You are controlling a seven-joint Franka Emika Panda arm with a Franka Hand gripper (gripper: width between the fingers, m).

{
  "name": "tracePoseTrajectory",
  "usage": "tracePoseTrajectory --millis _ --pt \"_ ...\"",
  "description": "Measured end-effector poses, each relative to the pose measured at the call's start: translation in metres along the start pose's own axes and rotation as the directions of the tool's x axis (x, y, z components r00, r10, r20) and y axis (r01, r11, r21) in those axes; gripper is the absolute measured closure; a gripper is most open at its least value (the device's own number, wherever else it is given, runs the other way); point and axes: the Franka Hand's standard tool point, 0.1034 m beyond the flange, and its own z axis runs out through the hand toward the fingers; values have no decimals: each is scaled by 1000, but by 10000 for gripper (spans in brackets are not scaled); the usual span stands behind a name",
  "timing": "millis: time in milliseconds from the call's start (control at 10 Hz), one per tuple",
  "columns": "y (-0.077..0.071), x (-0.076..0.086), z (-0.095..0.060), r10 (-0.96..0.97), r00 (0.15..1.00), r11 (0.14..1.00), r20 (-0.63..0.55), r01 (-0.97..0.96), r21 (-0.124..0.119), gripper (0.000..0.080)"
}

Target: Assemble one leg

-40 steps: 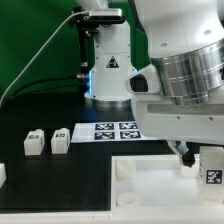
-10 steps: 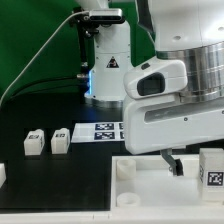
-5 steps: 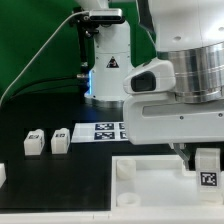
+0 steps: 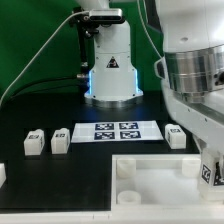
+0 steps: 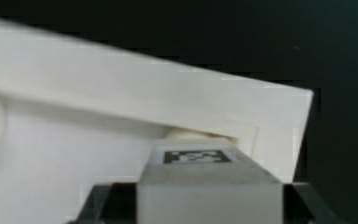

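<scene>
In the wrist view my gripper is shut on a leg, a small white block with its black-and-white tag facing the camera. A dark finger shows on each side of it. The leg stands in a corner socket of the large white panel. In the exterior view the gripper is at the right edge over the panel, mostly cut off. Three loose legs lie on the table: two on the exterior view's left and one on its right.
The marker board lies behind the panel, between the loose legs. A white robot base stands at the back. A small white part sits at the exterior view's left edge. Raised sockets stand on the panel's left side.
The arm has turned in place and the gripper has closed on the leg. It no longer hides the loose leg to the right of the marker board.
</scene>
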Motion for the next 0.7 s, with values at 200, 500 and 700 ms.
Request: tracePoseTrajectory --millis 200,500,700 --pt "-2 2 -2 216 976 976 25 -216 8 506" --pt "0 3 1 115 993 993 18 -115 4 394" --pt "7 6 11 -179 984 984 6 179 -16 173"
